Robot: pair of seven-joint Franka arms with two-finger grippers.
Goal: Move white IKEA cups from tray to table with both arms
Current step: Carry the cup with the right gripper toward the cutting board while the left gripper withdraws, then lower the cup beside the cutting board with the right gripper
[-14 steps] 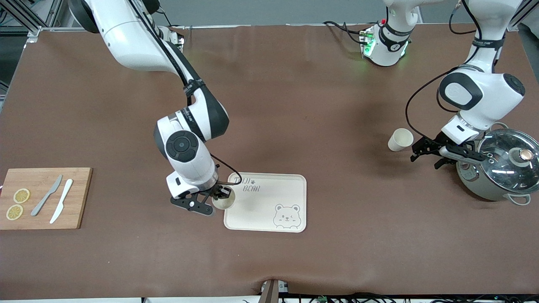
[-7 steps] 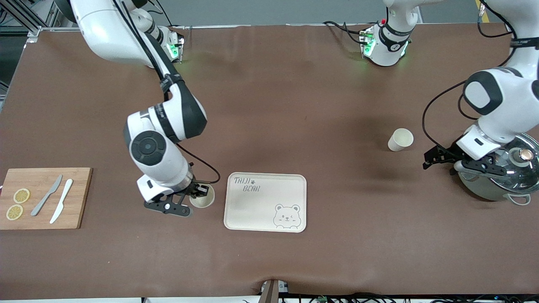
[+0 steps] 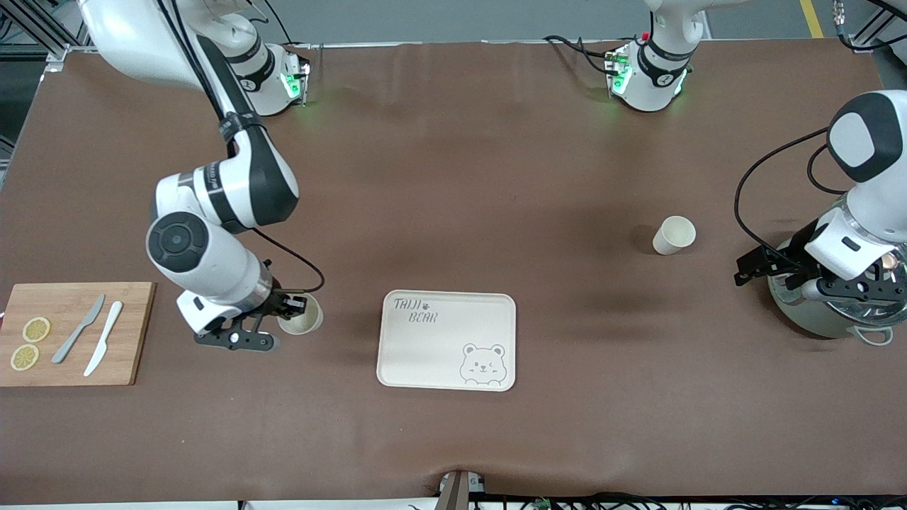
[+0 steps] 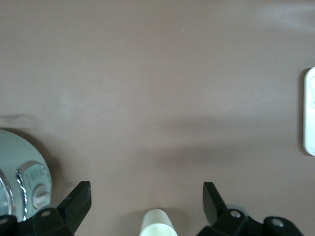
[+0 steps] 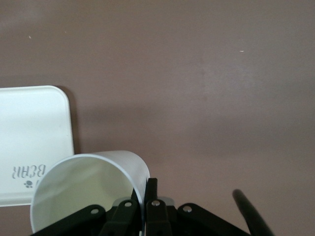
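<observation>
One white IKEA cup is pinched by its rim in my right gripper, high over the bare table between the bear tray and the cutting board. In the right wrist view the fingers clamp the wall of the cup, one inside and one outside. The second cup stands upright on the table toward the left arm's end. My left gripper is open and empty beside the pot, well apart from that cup. In the left wrist view the cup shows between the spread fingers of the gripper.
A steel pot with a glass lid stands under the left arm's wrist. A wooden cutting board with two knives and lemon slices lies at the right arm's end. The tray's corner shows in the right wrist view.
My right gripper has carried its cup from the tray's corner off toward the cutting board. My left gripper has drawn back from the second cup toward the pot.
</observation>
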